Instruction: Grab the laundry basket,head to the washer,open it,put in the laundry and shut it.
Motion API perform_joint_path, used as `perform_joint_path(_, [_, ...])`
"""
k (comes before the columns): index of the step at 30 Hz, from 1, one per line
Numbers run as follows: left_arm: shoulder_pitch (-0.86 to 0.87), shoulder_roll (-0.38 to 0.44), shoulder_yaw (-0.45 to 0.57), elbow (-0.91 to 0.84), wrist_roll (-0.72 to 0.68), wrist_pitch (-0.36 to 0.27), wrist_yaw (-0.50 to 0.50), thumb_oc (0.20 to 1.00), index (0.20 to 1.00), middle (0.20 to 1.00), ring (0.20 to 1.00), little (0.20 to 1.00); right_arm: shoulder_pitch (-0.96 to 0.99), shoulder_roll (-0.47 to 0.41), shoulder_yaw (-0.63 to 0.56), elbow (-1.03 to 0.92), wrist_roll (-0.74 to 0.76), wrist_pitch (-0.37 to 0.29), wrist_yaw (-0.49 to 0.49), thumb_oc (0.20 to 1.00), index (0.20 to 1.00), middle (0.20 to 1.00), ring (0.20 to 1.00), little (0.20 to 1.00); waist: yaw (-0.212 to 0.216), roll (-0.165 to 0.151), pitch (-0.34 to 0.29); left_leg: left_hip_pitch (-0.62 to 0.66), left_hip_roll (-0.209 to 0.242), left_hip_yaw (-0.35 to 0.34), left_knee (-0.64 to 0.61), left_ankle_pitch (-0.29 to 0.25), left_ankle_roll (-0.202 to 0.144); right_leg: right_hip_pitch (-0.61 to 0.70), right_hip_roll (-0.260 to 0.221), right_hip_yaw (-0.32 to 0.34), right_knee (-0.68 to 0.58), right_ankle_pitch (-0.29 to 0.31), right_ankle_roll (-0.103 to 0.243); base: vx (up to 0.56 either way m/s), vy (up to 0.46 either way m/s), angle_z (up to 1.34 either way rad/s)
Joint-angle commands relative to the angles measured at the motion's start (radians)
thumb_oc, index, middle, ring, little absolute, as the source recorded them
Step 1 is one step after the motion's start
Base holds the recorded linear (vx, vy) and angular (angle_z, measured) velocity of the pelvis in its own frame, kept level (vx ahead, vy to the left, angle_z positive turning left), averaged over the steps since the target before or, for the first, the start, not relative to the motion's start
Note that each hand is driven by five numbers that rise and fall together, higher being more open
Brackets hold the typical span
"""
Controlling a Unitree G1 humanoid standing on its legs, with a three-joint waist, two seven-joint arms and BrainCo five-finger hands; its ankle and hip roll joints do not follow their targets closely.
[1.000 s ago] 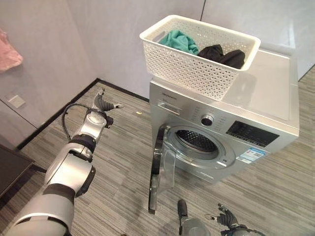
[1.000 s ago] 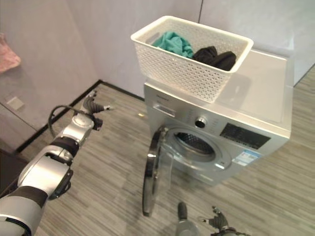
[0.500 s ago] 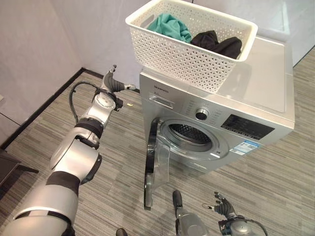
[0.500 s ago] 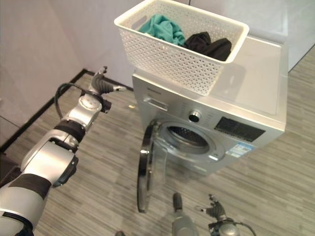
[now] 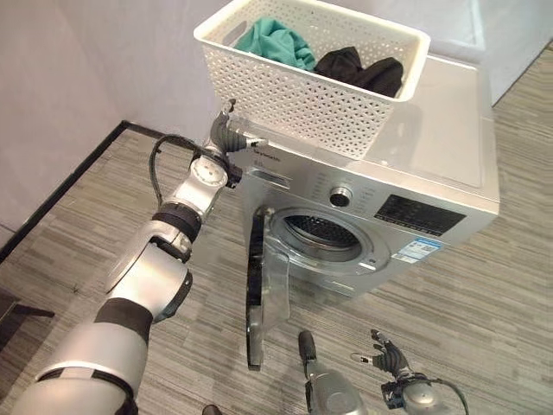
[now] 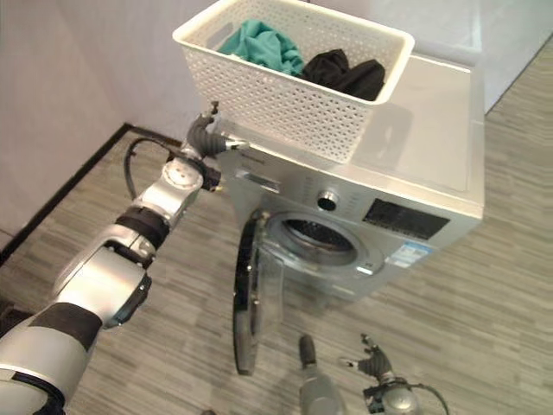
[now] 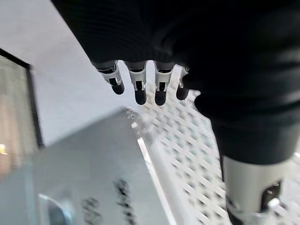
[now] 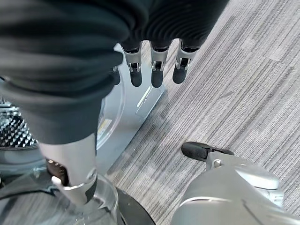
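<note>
A white perforated laundry basket (image 5: 304,82) stands on top of the silver washer (image 5: 432,164), holding a teal cloth (image 5: 272,39) and a black cloth (image 5: 359,69). The washer's round door (image 5: 257,290) hangs open and the drum (image 5: 320,233) shows behind it. My left hand (image 5: 226,131) is open at the washer's top left front corner, just below the basket's near wall (image 7: 187,140), with its fingers (image 7: 139,89) straight and holding nothing. Low over the floor in front of the washer, my right hand (image 5: 384,353) is open and idle, its fingers (image 8: 157,75) relaxed.
Grey striped flooring (image 5: 484,294) runs around the washer. A pale wall with a black skirting (image 5: 60,194) closes the left side. The open door juts out into the floor space in front of the washer.
My left hand has moved right, from over the floor to the washer's top left corner under the basket. The camera has shifted too. The right hand stays low.
</note>
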Motion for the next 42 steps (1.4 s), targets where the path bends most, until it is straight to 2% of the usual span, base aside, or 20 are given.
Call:
perform_joint_path(1, [-0.139,0.051,0.009,0.03,-0.004,-0.073,0.035,1.0,1.0,1.0,1.0,1.0,0.012,-0.043,0.004,-0.024,0.023,-0.035,0.014,1.0,1.0,1.0,1.0,1.0,-0.026,-0.001,0.007,0.036,0.053,0.006,0.008,0.013,0.004,0.109,-0.017,0.046,0.004,-0.137,0.043,0.26,-0.171,-0.42])
perform_joint_path(2, [-0.119,0.07,0.018,0.024,-0.007,-0.068,0.037,1.0,1.0,1.0,1.0,1.0,0.014,-0.046,0.036,-0.021,0.02,-0.025,0.022,1.0,1.0,1.0,1.0,1.0,-0.022,-0.023,0.018,0.037,0.086,0.001,0.137,0.003,0.01,0.142,0.012,0.086,0.023,-0.161,0.013,0.16,-0.163,-0.61])
perform_joint_path(3, [-0.119,0.07,0.018,0.024,-0.007,-0.068,0.037,1.0,1.0,1.0,1.0,1.0,0.013,-0.046,0.036,-0.021,0.02,-0.025,0.022,1.0,1.0,1.0,1.0,1.0,-0.022,-0.022,0.019,0.034,0.089,0.0,0.145,-0.001,0.009,0.142,0.013,0.087,0.023,-0.162,0.012,0.13,-0.208,-0.8])
perform_joint_path(4, [-0.114,0.092,0.016,0.012,-0.013,-0.066,0.033,1.0,1.0,1.0,1.0,1.0,0.01,-0.052,0.046,-0.024,0.018,-0.021,0.025,1.0,1.0,1.0,1.0,1.0,-0.008,-0.035,0.034,0.002,0.106,-0.05,0.25,0.018,0.014,0.155,0.032,0.099,0.041,-0.169,-0.008,0.03,-0.172,-0.69])
perform_joint_path(5, [-0.11,0.098,0.02,0.001,-0.025,-0.061,0.037,1.0,1.0,1.0,1.0,1.0,0.001,-0.065,0.061,-0.033,0.015,-0.019,0.036,1.0,1.0,1.0,1.0,1.0,0.016,-0.048,0.063,-0.066,0.103,-0.163,0.409,0.044,0.04,0.187,0.049,0.1,0.054,-0.191,-0.043,0.05,-0.193,-0.69])
perform_joint_path(6, [-0.114,0.093,0.017,0.001,-0.035,-0.061,0.037,1.0,1.0,1.0,1.0,1.0,0.003,-0.07,0.057,-0.039,0.017,-0.019,0.035,1.0,1.0,1.0,1.0,1.0,0.021,-0.061,0.072,-0.105,0.096,-0.188,0.443,0.06,0.047,0.203,0.041,0.088,0.059,-0.2,-0.051,0.07,-0.053,-0.48])
perform_joint_path(7, [-0.115,0.097,0.016,0.001,-0.036,-0.056,0.036,1.0,1.0,1.0,1.0,1.0,-0.004,-0.07,0.052,-0.046,0.024,-0.016,0.035,1.0,1.0,1.0,1.0,1.0,0.023,-0.071,0.072,-0.134,0.058,-0.19,0.377,0.005,0.069,0.214,0.025,0.081,0.062,-0.207,-0.045,0.03,0.094,-0.04])
perform_joint_path(8, [-0.12,0.104,0.015,0.001,-0.034,-0.058,0.035,1.0,1.0,1.0,1.0,1.0,-0.013,-0.066,0.047,-0.042,0.03,-0.017,0.036,1.0,1.0,1.0,1.0,1.0,0.027,-0.085,0.067,-0.151,0.022,-0.188,0.305,0.019,0.084,0.214,0.005,0.081,0.065,-0.197,-0.04,0.04,0.192,0.34])
perform_joint_path(10, [-0.118,0.126,0.013,-0.007,-0.04,-0.072,0.041,1.0,1.0,1.0,1.0,1.0,-0.041,-0.056,0.035,-0.013,0.048,-0.024,0.021,1.0,1.0,1.0,1.0,1.0,0.067,-0.087,0.077,-0.238,-0.012,-0.225,0.227,0.095,0.072,0.232,0.002,0.087,0.078,-0.209,-0.033,0.01,0.185,0.36])
perform_joint_path(12, [-0.082,0.132,0.032,-0.029,-0.062,-0.084,0.051,1.0,1.0,1.0,1.0,1.0,-0.053,-0.046,0.049,0.006,0.033,-0.019,0.026,1.0,1.0,1.0,1.0,1.0,0.083,-0.066,0.068,-0.177,-0.033,-0.237,0.139,0.075,0.072,0.227,0.004,0.11,0.112,-0.226,-0.005,0.1,0.293,-0.33])
perform_joint_path(16, [0.06,0.12,0.055,-0.258,-0.105,-0.119,0.052,1.0,1.0,1.0,1.0,1.0,-0.08,-0.003,0.033,0.083,0.002,0.006,0.026,1.0,1.0,1.0,1.0,1.0,0.128,-0.032,0.043,-0.152,-0.09,-0.239,0.214,-0.015,0.111,0.214,-0.078,0.098,0.197,-0.237,0.034,0.17,0.372,-0.64])
perform_joint_path(17, [0.177,0.151,0.07,-0.468,-0.102,-0.127,0.043,1.0,1.0,1.0,1.0,1.0,-0.089,0.025,0.017,0.106,-0.001,0.021,0.028,1.0,1.0,1.0,1.0,1.0,0.161,-0.012,0.047,-0.13,-0.121,-0.24,0.223,-0.041,0.144,0.184,-0.099,0.091,0.285,-0.239,0.045,0.13,0.328,-0.61])
perform_joint_path(18, [0.18,0.151,0.071,-0.471,-0.101,-0.125,0.044,1.0,1.0,1.0,1.0,1.0,-0.089,0.025,0.017,0.106,-0.001,0.021,0.028,1.0,1.0,1.0,1.0,1.0,0.161,-0.012,0.047,-0.129,-0.122,-0.238,0.223,-0.042,0.144,0.183,-0.099,0.093,0.288,-0.241,0.045,0.08,0.284,-0.73])
perform_joint_path(20, [0.382,0.2,0.113,-0.721,-0.076,-0.119,-0.005,1.0,1.0,1.0,1.0,1.0,-0.107,0.073,-0.001,0.136,-0.001,0.031,0.033,1.0,1.0,1.0,1.0,1.0,0.209,0.006,0.077,-0.108,-0.152,-0.236,0.244,-0.077,0.183,0.132,-0.115,0.044,0.423,-0.233,0.046,0.03,0.213,-0.55])
perform_joint_path(21, [0.447,0.22,0.135,-0.775,-0.074,-0.117,-0.028,1.0,1.0,1.0,1.0,1.0,-0.108,0.09,-0.011,0.143,0.0,0.032,0.041,1.0,1.0,1.0,1.0,1.0,0.222,0.008,0.074,-0.094,-0.161,-0.224,0.24,-0.087,0.185,0.145,-0.136,-0.003,0.381,-0.219,0.051,0.04,0.144,-0.55])
perform_joint_path(23, [0.45,0.221,0.137,-0.778,-0.074,-0.115,-0.028,1.0,1.0,1.0,1.0,1.0,-0.107,0.09,-0.009,0.143,0.0,0.032,0.041,1.0,1.0,1.0,1.0,1.0,0.219,0.008,0.076,-0.09,-0.161,-0.225,0.239,-0.087,0.185,0.151,-0.135,-0.006,0.376,-0.217,0.051,0.02,0.011,-0.48])
perform_joint_path(24, [0.539,0.241,0.17,-0.832,-0.068,-0.114,-0.057,1.0,1.0,1.0,1.0,1.0,-0.116,0.11,0.001,0.129,-0.006,0.032,0.055,1.0,1.0,1.0,1.0,1.0,0.24,0.02,0.082,-0.064,-0.154,-0.204,0.22,-0.085,0.18,0.137,-0.174,-0.055,0.311,-0.115,0.076,0.01,-0.011,-0.23])
perform_joint_path(34, [0.583,0.226,0.304,-0.742,-0.03,-0.089,0.028,1.0,1.0,1.0,1.0,1.0,-0.056,0.087,0.026,0.058,-0.04,0.028,0.092,1.0,1.0,1.0,1.0,1.0,0.259,-0.01,0.022,-0.028,-0.155,-0.216,0.147,-0.066,0.158,0.262,-0.169,-0.14,0.151,-0.142,0.071,0.07,-0.046,0.02])
perform_joint_path(41, [0.364,0.307,0.31,-0.428,0.051,-0.053,0.13,1.0,1.0,1.0,1.0,1.0,-0.023,0.044,0.038,-0.02,-0.04,0.013,0.117,1.0,1.0,1.0,1.0,1.0,0.222,-0.024,-0.013,-0.007,-0.144,-0.202,0.074,-0.036,0.138,0.281,-0.148,-0.151,0.107,-0.165,0.072,0.05,-0.022,-0.02])
perform_joint_path(42, [0.291,0.335,0.289,-0.298,0.019,-0.05,0.125,1.0,1.0,1.0,1.0,1.0,-0.017,0.029,0.047,-0.038,-0.039,0.01,0.122,1.0,1.0,1.0,1.0,1.0,0.208,-0.026,-0.019,0.0,-0.139,-0.194,0.059,-0.028,0.135,0.278,-0.144,-0.143,0.109,-0.167,0.072,0.03,-0.004,-0.04])
